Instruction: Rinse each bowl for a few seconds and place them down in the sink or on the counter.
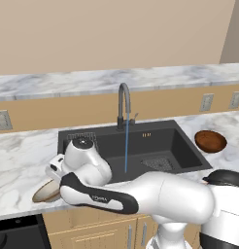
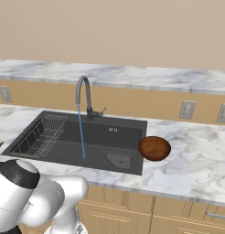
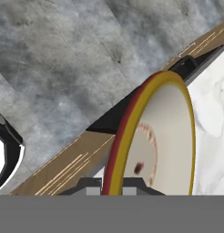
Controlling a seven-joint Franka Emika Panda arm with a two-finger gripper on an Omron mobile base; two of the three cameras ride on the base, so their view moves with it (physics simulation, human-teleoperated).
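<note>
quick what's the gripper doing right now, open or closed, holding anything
Gripper: closed on the rim of the tan bowl, at the counter's front edge left of the sink.

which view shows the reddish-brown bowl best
The right base view: the reddish-brown bowl sits whole and unblocked on the counter, right of the sink, its glossy inside facing the camera. The left base view shows the same bowl smaller, near the right edge, just above the arm's dark joint.
</note>
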